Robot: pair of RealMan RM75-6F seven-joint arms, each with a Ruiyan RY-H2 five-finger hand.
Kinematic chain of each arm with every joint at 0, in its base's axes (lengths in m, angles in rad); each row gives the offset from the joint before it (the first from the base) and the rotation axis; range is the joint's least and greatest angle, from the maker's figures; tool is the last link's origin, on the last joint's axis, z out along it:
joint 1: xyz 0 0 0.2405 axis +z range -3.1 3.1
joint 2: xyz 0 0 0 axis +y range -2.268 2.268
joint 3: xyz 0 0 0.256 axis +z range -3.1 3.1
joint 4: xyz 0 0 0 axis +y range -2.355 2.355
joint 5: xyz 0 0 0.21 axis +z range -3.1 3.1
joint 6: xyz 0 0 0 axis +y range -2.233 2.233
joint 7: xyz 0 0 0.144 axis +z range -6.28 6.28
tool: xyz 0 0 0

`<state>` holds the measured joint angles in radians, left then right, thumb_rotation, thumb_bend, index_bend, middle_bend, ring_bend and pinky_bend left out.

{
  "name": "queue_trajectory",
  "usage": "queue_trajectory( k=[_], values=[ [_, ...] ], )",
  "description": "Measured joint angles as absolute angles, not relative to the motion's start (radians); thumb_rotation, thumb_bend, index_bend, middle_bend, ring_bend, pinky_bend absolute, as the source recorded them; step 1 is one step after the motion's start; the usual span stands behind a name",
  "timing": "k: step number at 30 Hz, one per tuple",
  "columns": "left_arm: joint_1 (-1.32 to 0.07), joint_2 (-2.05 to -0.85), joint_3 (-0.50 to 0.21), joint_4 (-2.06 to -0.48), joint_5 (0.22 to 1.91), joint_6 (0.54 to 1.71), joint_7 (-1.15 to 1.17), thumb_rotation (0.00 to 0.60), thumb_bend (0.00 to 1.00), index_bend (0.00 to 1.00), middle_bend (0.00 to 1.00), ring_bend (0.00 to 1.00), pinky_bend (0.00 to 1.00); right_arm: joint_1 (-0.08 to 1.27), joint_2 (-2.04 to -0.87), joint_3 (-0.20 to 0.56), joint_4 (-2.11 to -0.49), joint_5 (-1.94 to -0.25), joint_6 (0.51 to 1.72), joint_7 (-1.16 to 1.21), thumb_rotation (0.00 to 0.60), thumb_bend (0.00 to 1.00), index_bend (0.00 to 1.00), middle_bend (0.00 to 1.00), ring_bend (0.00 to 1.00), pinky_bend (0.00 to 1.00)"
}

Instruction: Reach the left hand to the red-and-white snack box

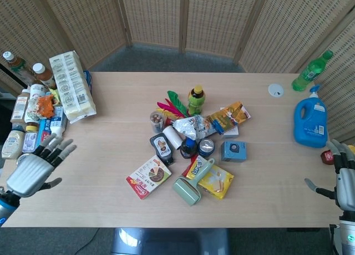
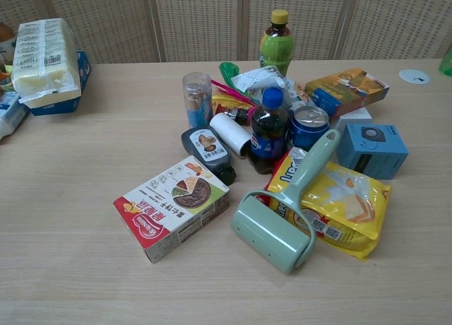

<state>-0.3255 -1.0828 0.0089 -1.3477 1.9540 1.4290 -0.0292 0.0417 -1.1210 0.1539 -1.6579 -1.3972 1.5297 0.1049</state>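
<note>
Red-and-white snack box (image 1: 148, 177): lies flat on the table (image 1: 100, 138), printed face up, well to the right of the left hand (image 1: 34, 167) and untouched by it; it sits at the near left edge of the central clutter. The chest view gives its lettered side panel and lid picture (image 2: 171, 205) plainly, but shows neither hand. Left hand: seen in the head view only, over the table's left margin, holding nothing, fingers spread and pointing forward and to the right, past the far side of the box. Just beyond that hand, a row of bottles and packets (image 1: 41, 134) lines the table edge. Beside the box, away from the left hand: a dark sauce bottle (image 2: 207, 152) at its far corner, a green lint roller (image 2: 279, 217) resting on a yellow snack bag (image 2: 342, 204). Right hand (image 1: 345, 180): at the table's right margin, head view only, holding nothing, fingers extended, close by a blue detergent jug (image 1: 312, 122).
</note>
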Motion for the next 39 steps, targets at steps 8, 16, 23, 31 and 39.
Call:
queue_trajectory(
  k=[8, 16, 23, 31, 39],
  values=[
    [-0.61, -1.272, 0.009, -0.969, 2.254, 1.509, -0.069, 0.6, 0.0, 0.0, 0.0, 0.0, 0.0, 0.056, -1.129, 0.162, -1.643, -1.366, 1.492, 0.106, 0.6, 0.0, 0.0, 0.0, 0.0, 0.0],
    [-0.792, -1.455, 0.056, -0.733, 2.337, 1.555, -0.139, 0.6, 0.0, 0.0, 0.0, 0.0, 0.0, 0.073, -1.144, 0.175, -1.604, -1.322, 1.454, 0.104, 0.6, 0.0, 0.0, 0.0, 0.0, 0.0],
    [-0.895, -1.561, 0.153, -0.565, 2.382, 1.586, -0.192, 0.6, 0.0, 0.0, 0.0, 0.0, 0.0, 0.072, -1.149, 0.18, -1.597, -1.301, 1.452, 0.09, 0.6, 0.0, 0.0, 0.0, 0.0, 0.0],
    [-0.961, -1.622, 0.24, -0.451, 2.387, 1.587, -0.221, 0.6, 0.0, 0.0, 0.0, 0.0, 0.0, 0.071, -1.154, 0.18, -1.6, -1.297, 1.453, 0.071, 0.6, 0.0, 0.0, 0.0, 0.0, 0.0],
    [-1.015, -1.689, 0.315, -0.361, 2.381, 1.568, -0.243, 0.6, 0.0, 0.0, 0.0, 0.0, 0.0, 0.072, -1.156, 0.185, -1.598, -1.285, 1.452, 0.064, 0.6, 0.0, 0.0, 0.0, 0.0, 0.0]
  ],
)
